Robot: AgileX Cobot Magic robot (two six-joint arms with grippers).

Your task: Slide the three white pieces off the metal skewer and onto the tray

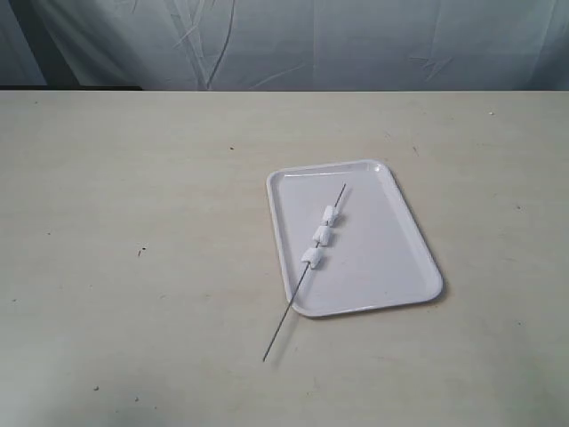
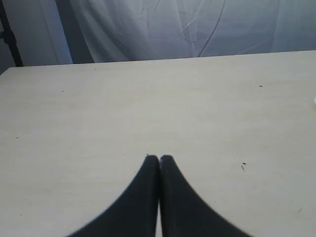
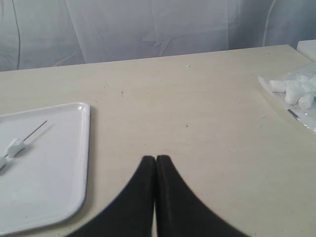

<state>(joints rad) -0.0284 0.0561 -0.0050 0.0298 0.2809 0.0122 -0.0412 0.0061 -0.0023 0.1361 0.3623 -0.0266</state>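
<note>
A white tray lies right of the table's middle in the exterior view. The thin metal skewer rests diagonally across it, its lower end sticking out over the tray's front rim onto the table. Three white pieces are threaded on it in a row. The right wrist view shows the tray, the skewer's tip and two white pieces. My right gripper is shut and empty beside the tray. My left gripper is shut over bare table. Neither gripper appears in the exterior view.
A clear bag of white lumps lies at the table's edge in the right wrist view. A white curtain hangs behind the table.
</note>
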